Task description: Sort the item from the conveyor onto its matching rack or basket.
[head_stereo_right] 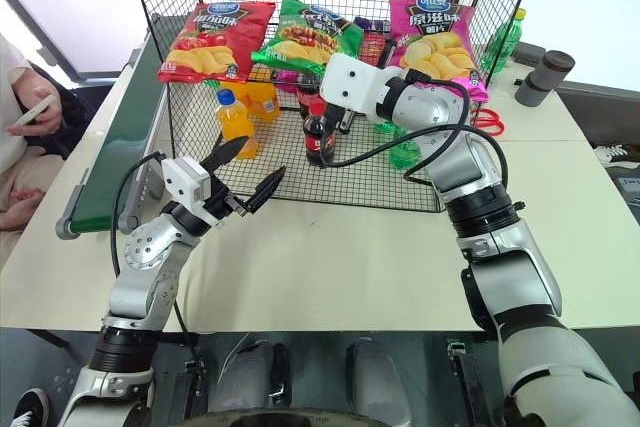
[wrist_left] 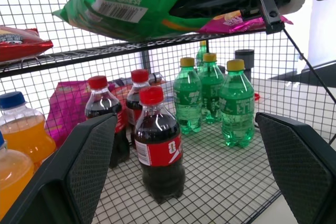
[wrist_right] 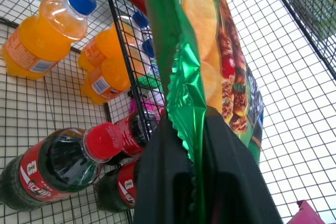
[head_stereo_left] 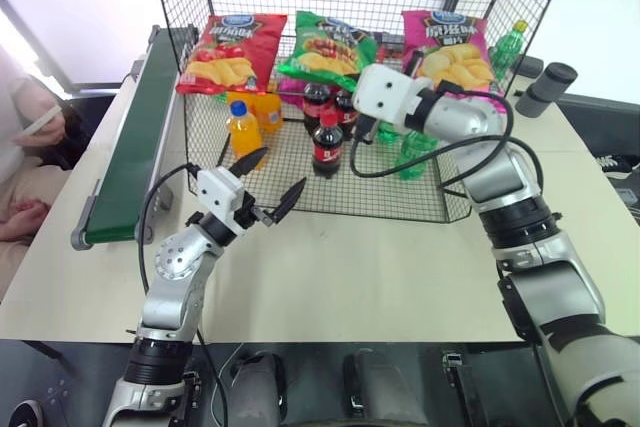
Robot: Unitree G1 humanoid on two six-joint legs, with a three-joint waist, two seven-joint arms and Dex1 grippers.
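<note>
The item, a shiny green crisp bag (head_stereo_left: 325, 47), lies on the middle shelf of the black wire rack (head_stereo_left: 400, 199), between a red crisp bag (head_stereo_left: 232, 50) and a pink one (head_stereo_left: 448, 47). My right gripper (wrist_right: 195, 129) is shut on the green bag's crimped edge, reaching into the rack from the right. The bag's white barcode (wrist_left: 116, 9) faces down. My left gripper (head_stereo_left: 277, 177) stands open in front of the rack, above the table, holding nothing. The dark green conveyor (head_stereo_left: 135, 137) runs along the table's left side with nothing on its belt.
On the rack's floor stand cola bottles (head_stereo_left: 327, 144), orange drink bottles (head_stereo_left: 243, 129) and green soda bottles (wrist_left: 236, 103). A dark cylinder (head_stereo_left: 548, 87) stands at the table's far right. A seated person (head_stereo_left: 30, 147) is beyond the conveyor at the left.
</note>
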